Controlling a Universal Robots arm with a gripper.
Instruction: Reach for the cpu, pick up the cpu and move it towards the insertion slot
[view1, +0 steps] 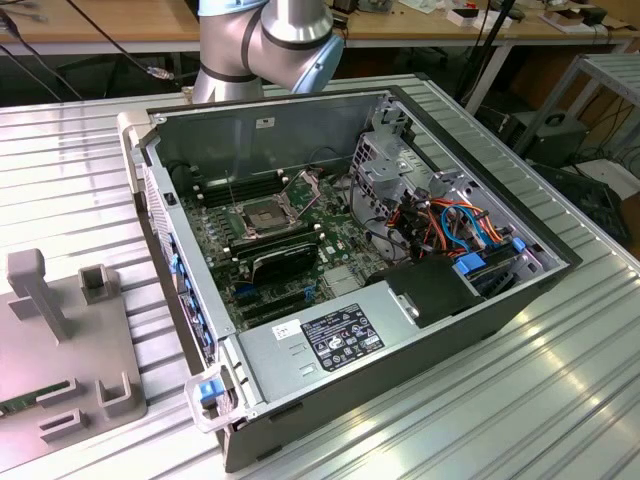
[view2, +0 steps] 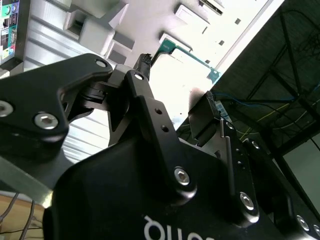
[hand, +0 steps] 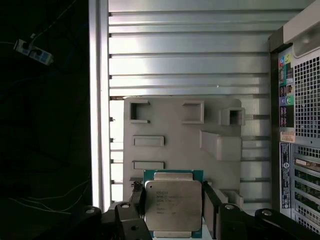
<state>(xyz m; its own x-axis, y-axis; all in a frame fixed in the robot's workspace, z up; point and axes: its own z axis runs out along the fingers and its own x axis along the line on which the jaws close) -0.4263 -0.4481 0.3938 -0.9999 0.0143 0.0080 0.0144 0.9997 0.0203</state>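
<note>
Gripper (hand: 172, 196) is pinching the cpu (hand: 172, 207) by two opposite edges, jaws closed to chip width. The chip's square, so no long axis, and it's facing the first wrist view flat-on, edges squared w/ the grey fixture plate (hand: 175, 130) behind it, near the pc case (hand: 300, 150). Exterior view is showing the insertion slot (view1: 262, 214) inside the open case, black card (view1: 285, 258) just beside it, case wall (view1: 185, 290) standing between slot & plate.
</note>
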